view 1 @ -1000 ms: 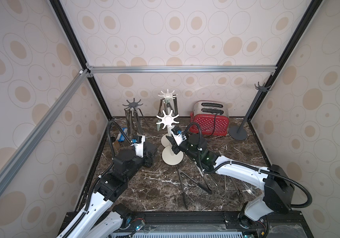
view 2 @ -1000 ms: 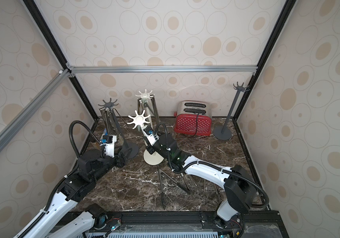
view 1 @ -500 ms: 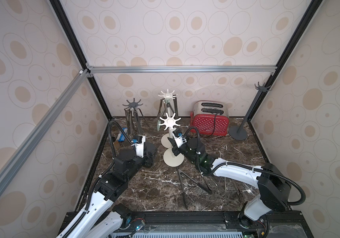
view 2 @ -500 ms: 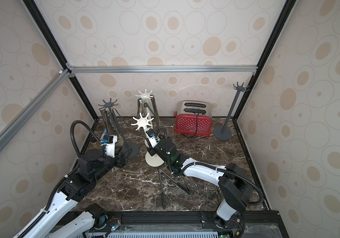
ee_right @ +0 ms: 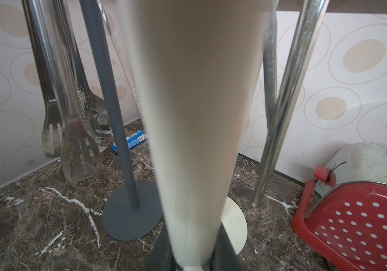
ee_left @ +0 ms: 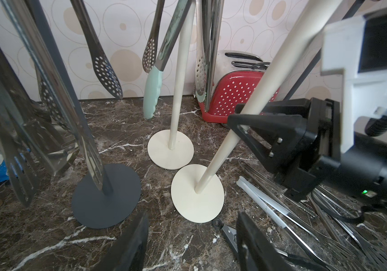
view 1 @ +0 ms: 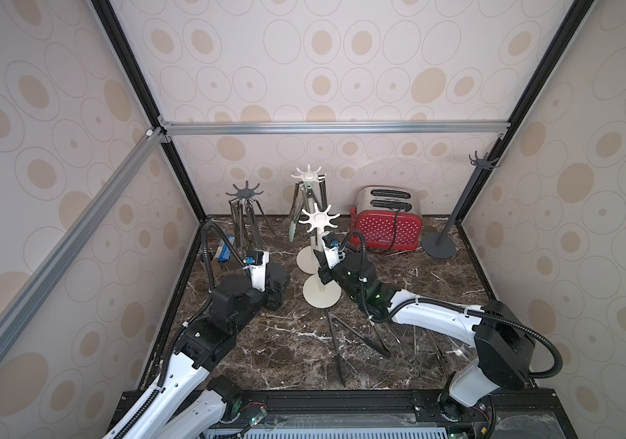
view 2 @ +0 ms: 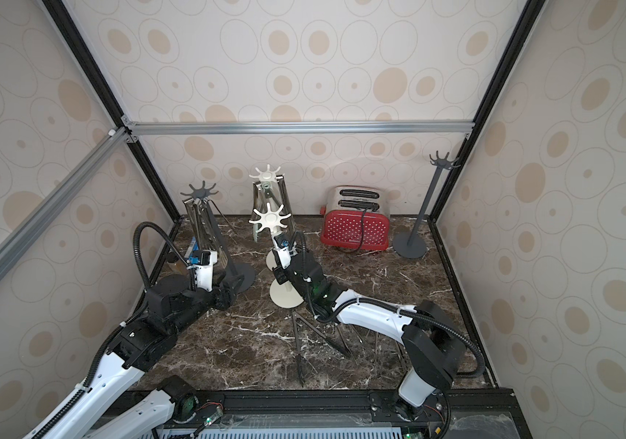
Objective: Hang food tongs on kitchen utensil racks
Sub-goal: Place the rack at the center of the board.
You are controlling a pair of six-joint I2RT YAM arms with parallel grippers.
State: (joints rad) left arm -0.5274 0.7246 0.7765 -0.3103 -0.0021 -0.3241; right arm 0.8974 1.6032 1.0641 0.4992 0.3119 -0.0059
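My right gripper [view 1: 323, 266] is shut on the upper pole of the near cream kitchen utensil rack [view 1: 319, 220], whose pole [ee_right: 195, 117] fills the right wrist view. The rack's crown has no tongs on it and its base [ee_left: 197, 194] lies on the marble. Behind it, the far cream rack [view 1: 308, 175] and the left dark grey rack [view 1: 245, 192] carry several hanging food tongs [ee_left: 103, 70]. Another dark grey rack [view 1: 480, 161] stands bare at the back right. My left gripper [ee_left: 191, 246] is open, well above the marble before the rack bases. Several loose tongs [view 1: 380, 338] lie under the right arm.
A red-and-steel toaster [view 1: 385, 224] stands against the back wall with its cord hanging over the front. A blue packet [view 1: 225, 249] lies in the back left corner. Patterned walls and a black frame enclose the marble table [view 1: 285, 353] on three sides.
The right arm has reached a little farther in and lower. The near cream rack's crown has shifted slightly right and its base a little nearer. The left arm has not moved.
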